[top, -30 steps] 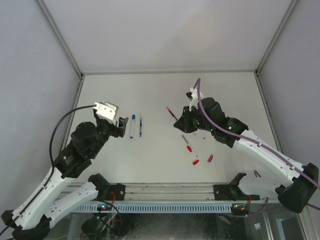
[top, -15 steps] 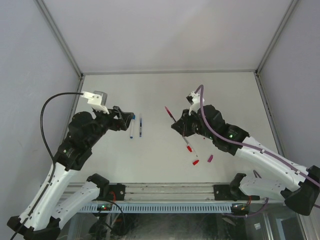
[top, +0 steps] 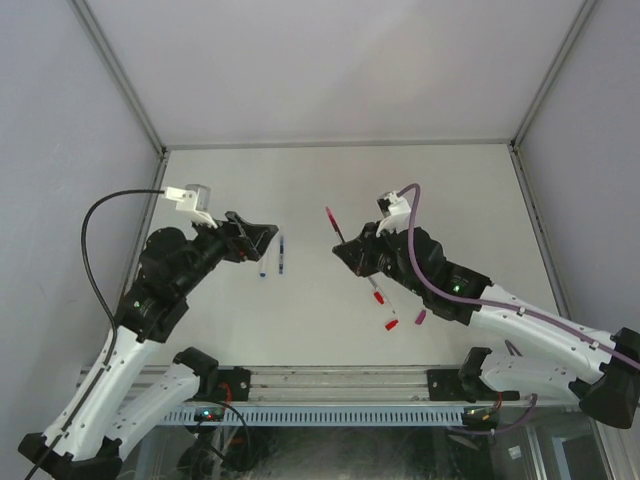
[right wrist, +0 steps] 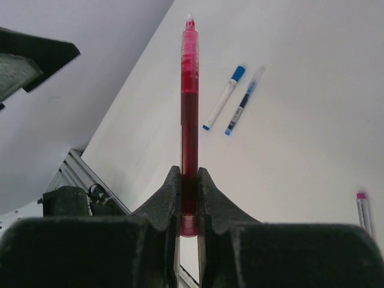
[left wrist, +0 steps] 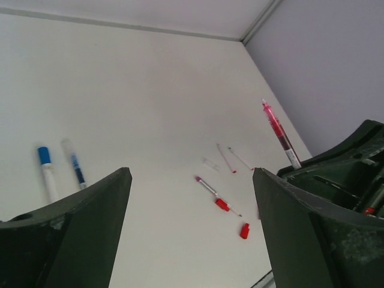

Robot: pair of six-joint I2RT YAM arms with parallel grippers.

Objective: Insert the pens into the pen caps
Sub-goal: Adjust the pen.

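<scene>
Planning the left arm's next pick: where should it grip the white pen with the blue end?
Mid-barrel on the white pen, from straight above, closing across its width: it lies flat on the table, and a second pen lies close alongside.

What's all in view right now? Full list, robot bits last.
table: 1, white, walls on three sides
blue pens: 2, white and blue, side by side on left half of table
held pen: 1, red, gripped and raised off table
lying pen: 1, red-ended, right half of table
red caps: 2, red, one beside lying pen, one just nearer
magenta cap: 1, magenta, right of red caps
thin bits: about 3, pale, beyond lying pen; too small to identify
left pincer: 1, dark, open and empty, by blue pens
right pincer: 1, dark, shut on held pen
</scene>
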